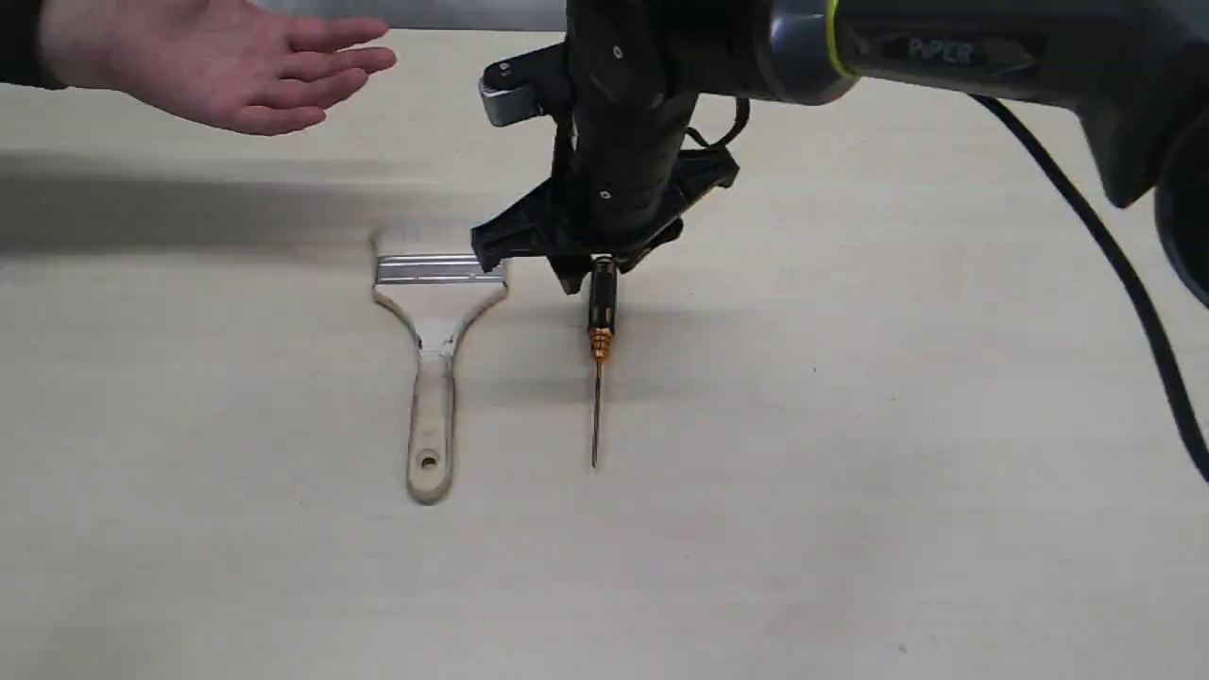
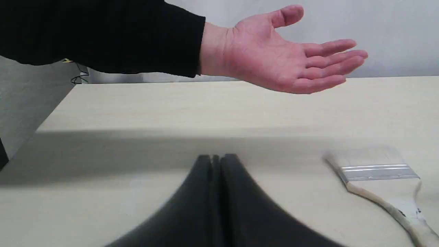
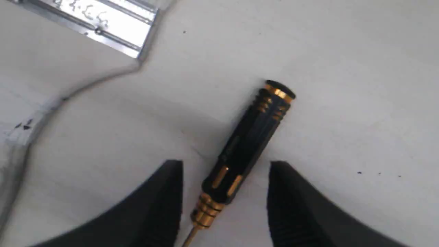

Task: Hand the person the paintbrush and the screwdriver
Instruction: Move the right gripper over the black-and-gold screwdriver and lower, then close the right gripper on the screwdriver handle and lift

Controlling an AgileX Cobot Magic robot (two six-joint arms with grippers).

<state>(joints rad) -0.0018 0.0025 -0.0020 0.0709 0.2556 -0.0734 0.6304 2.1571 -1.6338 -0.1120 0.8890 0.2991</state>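
1. Exterior view, upper left: the person's hand [image 1: 227, 71] is held open, palm up, above the far part of the table [image 1: 850, 425]. A dark sleeve cuff shows at the frame's left edge. The left wrist view shows the same hand [image 2: 274, 58] empty and raised clear of the table.
2. The left fingers [image 2: 202, 192] appear only in the left wrist view. They are pressed together with nothing between them, well above the table.
3. Left of centre in the exterior view, the paintbrush [image 1: 434, 340] lies flat on the table. Its pale bristles point to the top of the frame, and its wooden handle, with the hole near its tip, points to the bottom. Nothing touches it.
4. Just right of it, at the centre, the screwdriver [image 1: 602, 307] lies on the table parallel to the brush. Its thin shaft points to the bottom of the frame.
5. The right fingers [image 3: 157, 202] are spread apart, one on each side of the screwdriver's black handle [image 3: 247, 140], and touch neither side of it.
6. The right arm [image 1: 945, 47] crosses the upper right, and a black cable [image 1: 1124, 283] hangs below it.
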